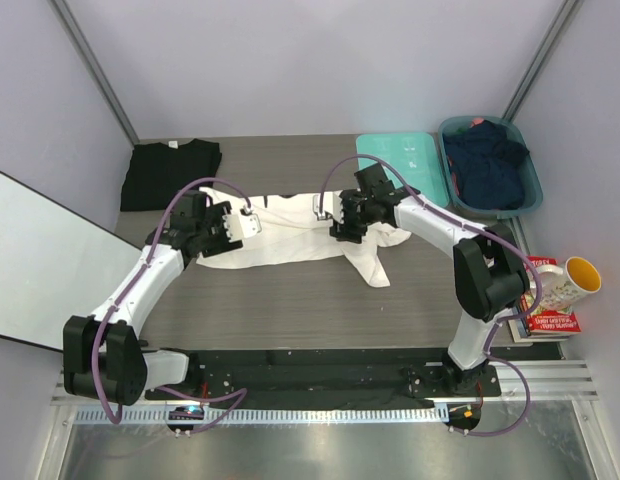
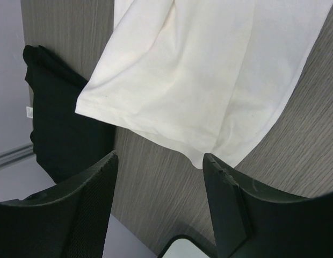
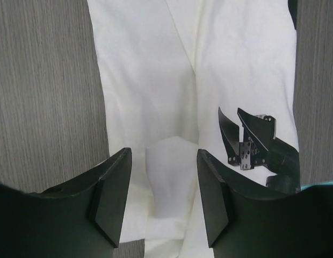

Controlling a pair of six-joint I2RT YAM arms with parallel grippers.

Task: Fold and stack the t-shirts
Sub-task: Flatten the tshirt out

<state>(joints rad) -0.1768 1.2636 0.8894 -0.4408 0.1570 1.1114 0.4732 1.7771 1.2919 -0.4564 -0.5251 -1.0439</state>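
The white t-shirt (image 1: pixel 290 240) lies spread crosswise in the middle of the table, with one end trailing toward the near right. The black t-shirt (image 1: pixel 172 172) lies folded at the back left. My left gripper (image 1: pixel 215 238) hangs over the white shirt's left end. In the left wrist view it (image 2: pixel 160 156) is open over bare table, just short of the white shirt's edge (image 2: pixel 209 70), with the black shirt (image 2: pixel 59 123) to its left. My right gripper (image 1: pixel 342 230) is open above the shirt's middle (image 3: pixel 150 80), with cloth under the gap (image 3: pixel 164 153) and nothing pinched.
A flat teal board (image 1: pixel 398 160) lies at the back right, beside a teal basket (image 1: pixel 530 190) holding dark clothes. A mug (image 1: pixel 565 280) stands on a red book (image 1: pixel 552 320) at the right edge. A white panel (image 1: pixel 30 260) stands off the left side.
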